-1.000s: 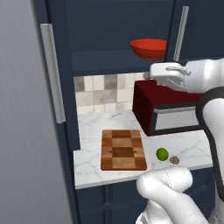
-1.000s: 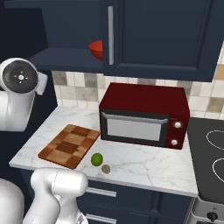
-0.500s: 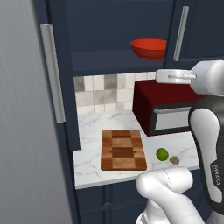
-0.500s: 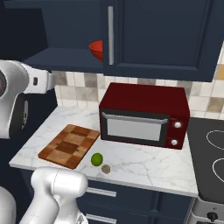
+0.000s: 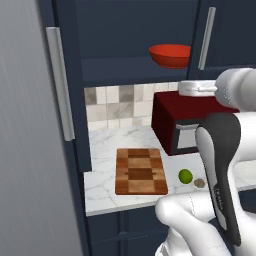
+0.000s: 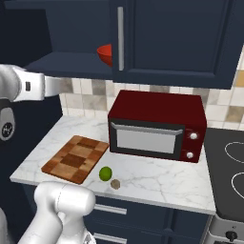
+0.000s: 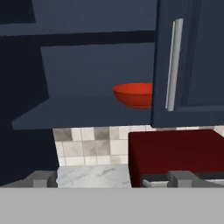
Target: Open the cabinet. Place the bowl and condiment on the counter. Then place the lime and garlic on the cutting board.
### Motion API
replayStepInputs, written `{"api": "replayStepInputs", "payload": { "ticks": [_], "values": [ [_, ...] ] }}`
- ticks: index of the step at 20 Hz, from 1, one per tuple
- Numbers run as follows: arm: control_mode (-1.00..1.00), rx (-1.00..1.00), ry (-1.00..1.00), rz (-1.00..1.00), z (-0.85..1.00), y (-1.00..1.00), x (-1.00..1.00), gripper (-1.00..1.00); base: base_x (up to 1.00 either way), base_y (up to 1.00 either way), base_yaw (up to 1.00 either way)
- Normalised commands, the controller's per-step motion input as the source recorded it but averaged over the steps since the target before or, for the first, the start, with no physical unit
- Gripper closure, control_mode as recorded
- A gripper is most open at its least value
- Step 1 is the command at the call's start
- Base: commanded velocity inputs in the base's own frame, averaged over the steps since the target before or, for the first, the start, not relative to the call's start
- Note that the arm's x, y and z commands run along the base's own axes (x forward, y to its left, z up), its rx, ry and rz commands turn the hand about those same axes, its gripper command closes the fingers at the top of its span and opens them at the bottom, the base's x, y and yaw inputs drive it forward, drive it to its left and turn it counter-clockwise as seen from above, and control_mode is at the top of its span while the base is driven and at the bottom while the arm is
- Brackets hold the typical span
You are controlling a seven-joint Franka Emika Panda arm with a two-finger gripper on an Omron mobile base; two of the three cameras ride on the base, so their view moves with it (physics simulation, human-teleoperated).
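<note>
Inside the opened cabinet, the bowl is seen on the lower shelf. The gripper is held wide apart, empty. Being glossy, rigid, probably slippery, the bowl is best pinched at its rim.

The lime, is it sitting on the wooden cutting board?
No, the lime sits on the counter beside the cutting board, next to the garlic.

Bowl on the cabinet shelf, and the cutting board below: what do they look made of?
The bowl looks like glazed ceramic or hard plastic: uniform red with a glossy sheen; the render leaves it open which. The cutting board looks like wood, matte, built of light and dark brown blocks in a checkered pattern. It lies flat on the counter, which looks like polished white marble with grey veining.
</note>
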Motion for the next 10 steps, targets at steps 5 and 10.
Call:
{"api": "replayStepInputs", "payload": {
  "ticks": [5,10],
  "values": [
    [-1.0,-0.02,0.0,-0.11,0.03,-0.54,0.0,-1.0,0.0,0.0,0.0],
    [-1.0,0.01,0.0,-0.03,0.08,-0.52,0.0,-1.0,0.0,0.0,0.0]
  ]
}}
